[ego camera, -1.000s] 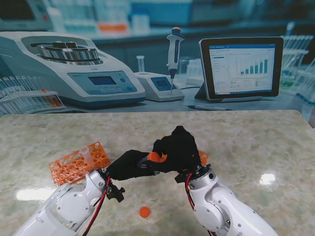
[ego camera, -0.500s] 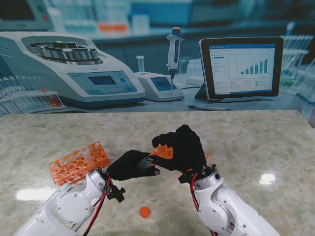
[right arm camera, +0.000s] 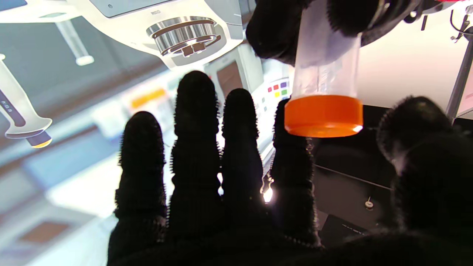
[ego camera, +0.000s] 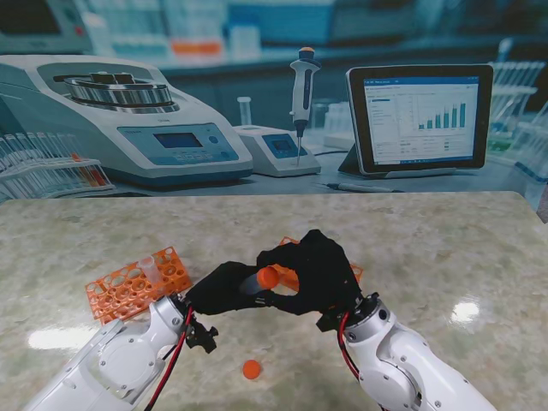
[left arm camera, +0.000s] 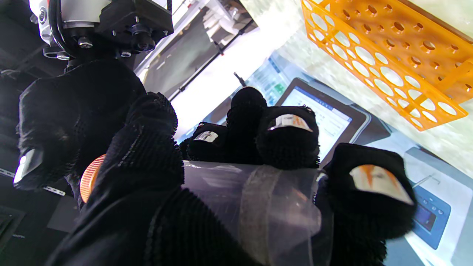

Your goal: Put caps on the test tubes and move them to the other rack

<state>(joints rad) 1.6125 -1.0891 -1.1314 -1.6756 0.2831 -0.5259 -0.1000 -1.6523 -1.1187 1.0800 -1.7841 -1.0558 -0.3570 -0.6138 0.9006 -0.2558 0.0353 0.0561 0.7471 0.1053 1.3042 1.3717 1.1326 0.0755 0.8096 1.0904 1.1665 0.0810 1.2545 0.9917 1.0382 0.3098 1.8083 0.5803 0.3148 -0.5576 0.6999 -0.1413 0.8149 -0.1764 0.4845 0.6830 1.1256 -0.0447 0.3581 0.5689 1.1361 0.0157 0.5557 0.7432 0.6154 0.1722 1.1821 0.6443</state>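
Two black-gloved robot hands meet over a marble table. The left hand [ego camera: 224,288] grips a clear tube [left arm camera: 258,207], fingers wrapped around its body, holding it off the table and pointing toward the right hand. An orange cap [right arm camera: 323,115] sits on the tube's end. The right hand [ego camera: 315,272] is beside the cap with its fingers spread and straight, holding nothing; thumb and fingers flank the cap without closing on it. An orange rack [ego camera: 137,282] with one tube lies to the left. A second rack [ego camera: 353,272] peeks from behind the right hand. A loose cap [ego camera: 251,369] lies nearer to me.
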